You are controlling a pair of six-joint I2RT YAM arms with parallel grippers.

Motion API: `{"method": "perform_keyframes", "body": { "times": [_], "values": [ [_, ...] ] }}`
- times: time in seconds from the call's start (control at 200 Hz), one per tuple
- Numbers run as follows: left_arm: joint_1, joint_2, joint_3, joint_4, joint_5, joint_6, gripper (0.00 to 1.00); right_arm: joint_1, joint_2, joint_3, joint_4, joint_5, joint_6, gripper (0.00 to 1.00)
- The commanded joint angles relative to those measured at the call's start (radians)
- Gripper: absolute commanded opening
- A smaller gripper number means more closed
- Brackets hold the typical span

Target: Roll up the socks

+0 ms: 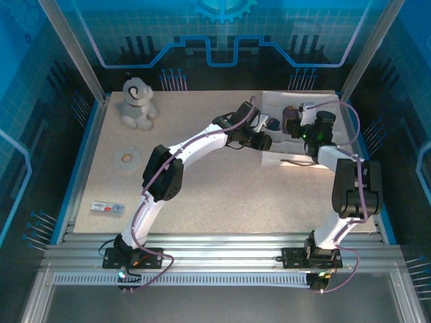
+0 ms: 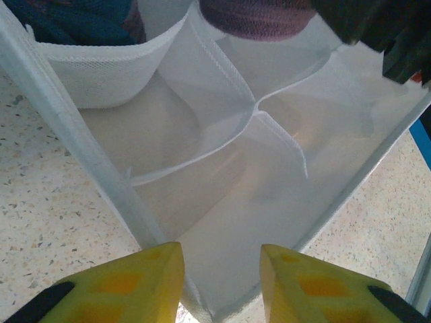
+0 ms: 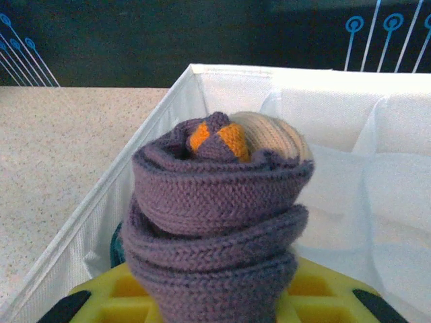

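Since the dark purple knitted socks (image 3: 215, 229) sit wound into one tight roll, an orange patch showing at its top, the rolling itself looks done. The right hand (image 3: 219, 303) pinches that roll upright between its yellow fingers, over the white fabric divider box (image 2: 222, 168) at the far right of the speckled desk (image 1: 222, 195). What seems left is lowering it into a compartment and letting go. The left hand (image 2: 222, 282) hangs spread over the box's near wall, holding nothing. A dark blue knitted bundle (image 2: 74, 17) fills a neighbouring compartment.
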Motion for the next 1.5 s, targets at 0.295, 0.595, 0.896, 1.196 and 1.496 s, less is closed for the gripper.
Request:
{"method": "perform_keyframes", "body": {
  "times": [0.295, 0.595, 0.896, 1.196, 1.496],
  "values": [
    [0.037, -0.263, -0.382, 0.031, -0.103, -0.007, 0.35, 0.114, -0.144, -0.103, -0.136, 0.037, 0.029, 0.0],
    [0.084, -0.532, -0.695, 0.078, -0.137, -0.022, 0.36, 0.265, -0.23, -0.155, -0.225, 0.065, 0.072, 0.0],
    [0.12, -0.656, -0.882, 0.098, -0.149, -0.083, 0.35, 0.492, -0.271, -0.254, -0.072, 0.173, 0.144, 0.0],
    [0.192, -0.758, -1.005, 0.066, -0.17, -0.09, 0.34, 0.527, -0.233, -0.254, -0.003, 0.246, 0.142, 0.0],
    [0.259, -0.864, -1.135, 0.056, -0.175, -0.122, 0.32, 0.611, -0.109, -0.229, 0.165, 0.229, 0.094, 0.0]
  ]
}}
